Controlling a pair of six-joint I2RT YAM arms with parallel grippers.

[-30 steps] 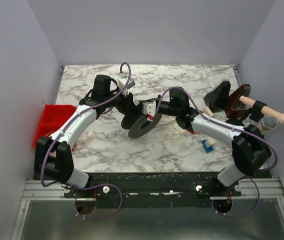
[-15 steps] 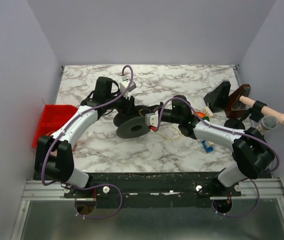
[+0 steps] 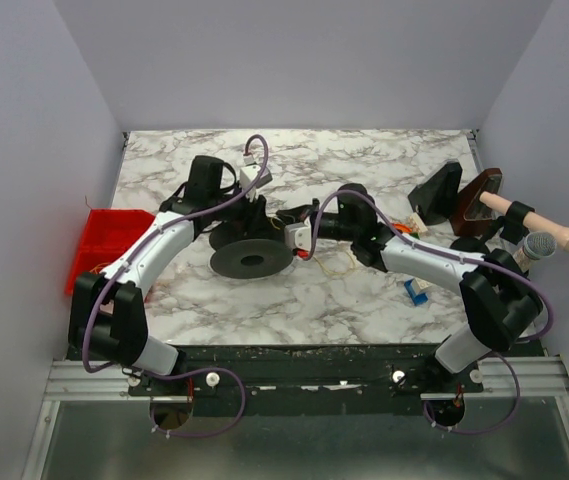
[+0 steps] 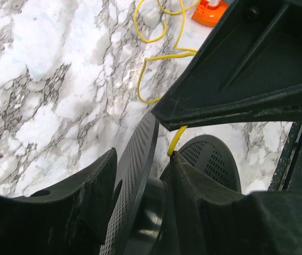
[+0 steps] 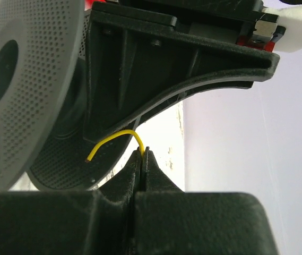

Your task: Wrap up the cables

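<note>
The right gripper (image 5: 143, 158) has its fingers pressed together on the free end of the yellow cable (image 5: 114, 138), which arches toward a black spool (image 5: 23, 85) of perforated discs. The left gripper (image 4: 141, 162) is clamped on that spool. Past it, the cable lies in loose loops on the marble table (image 4: 34, 79), near an orange piece (image 4: 209, 9).
</note>
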